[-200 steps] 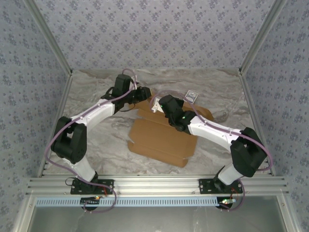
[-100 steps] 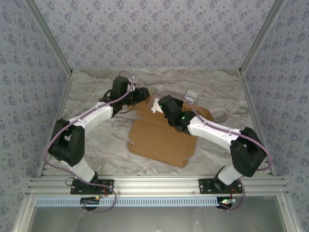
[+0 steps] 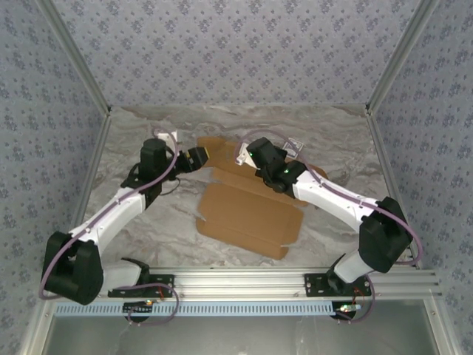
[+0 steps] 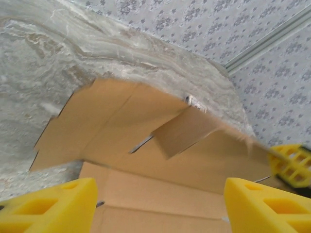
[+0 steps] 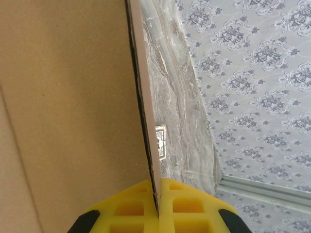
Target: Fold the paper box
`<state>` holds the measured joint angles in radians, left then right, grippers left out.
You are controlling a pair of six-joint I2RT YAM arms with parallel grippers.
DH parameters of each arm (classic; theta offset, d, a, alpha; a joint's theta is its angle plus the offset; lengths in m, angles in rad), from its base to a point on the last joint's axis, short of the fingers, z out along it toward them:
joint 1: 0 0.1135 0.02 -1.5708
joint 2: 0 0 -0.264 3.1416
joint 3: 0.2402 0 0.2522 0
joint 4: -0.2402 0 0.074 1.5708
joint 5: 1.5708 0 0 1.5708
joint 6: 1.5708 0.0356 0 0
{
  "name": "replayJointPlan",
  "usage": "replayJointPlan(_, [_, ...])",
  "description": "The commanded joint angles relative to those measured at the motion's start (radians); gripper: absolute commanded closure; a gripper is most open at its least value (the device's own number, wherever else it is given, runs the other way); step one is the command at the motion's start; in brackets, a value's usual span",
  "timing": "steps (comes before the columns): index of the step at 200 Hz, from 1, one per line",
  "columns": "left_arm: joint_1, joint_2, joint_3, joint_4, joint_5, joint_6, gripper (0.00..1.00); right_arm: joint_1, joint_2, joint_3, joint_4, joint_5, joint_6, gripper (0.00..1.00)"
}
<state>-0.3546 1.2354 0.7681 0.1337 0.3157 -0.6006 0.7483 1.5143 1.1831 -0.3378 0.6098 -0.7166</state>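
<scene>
A brown paper box (image 3: pixel 247 211) lies on the surface (image 3: pixel 148 222). The right hand (image 5: pixel 156 206) clamps its raised flap (image 5: pixel 73 97). The left hand (image 4: pixel 158 208), fingers apart, sits at the flap's nine o'clock. A small card (image 3: pixel 294 146) lies at the box's one o'clock.

The top external camera looks down from high at the near edge over the whole counter (image 3: pixel 170 222). The left wrist camera sits low, close to the paper box (image 4: pixel 121 121), facing the far wall (image 4: pixel 170 19). The right wrist camera sights closely along its raised flap (image 5: pixel 73 97). All 3 share the small card (image 3: pixel 293 145).
</scene>
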Motion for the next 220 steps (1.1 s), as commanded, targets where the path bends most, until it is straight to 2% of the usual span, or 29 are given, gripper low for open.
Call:
replayJointPlan(1, [-0.006,-0.014,-0.079,0.085,-0.03,0.093,0.3,-0.004,-0.031,0.113,-0.183,-0.045,0.16,1.0])
replayJointPlan(33, [-0.045,-0.039,-0.163,0.117,-0.033,0.227,0.3,-0.018,-0.035,0.201,-0.376,-0.08,0.285,1.0])
replayJointPlan(78, [-0.076,0.019,-0.186,0.18,-0.055,0.339,0.29,-0.062,-0.045,0.271,-0.494,-0.225,0.397,1.0])
replayJointPlan(133, [-0.07,0.212,-0.052,0.146,-0.086,0.46,0.28,-0.094,-0.049,0.292,-0.528,-0.272,0.409,1.0])
replayJointPlan(220, [-0.053,0.464,0.179,0.12,0.048,0.532,0.28,-0.145,-0.044,0.328,-0.553,-0.379,0.424,1.0])
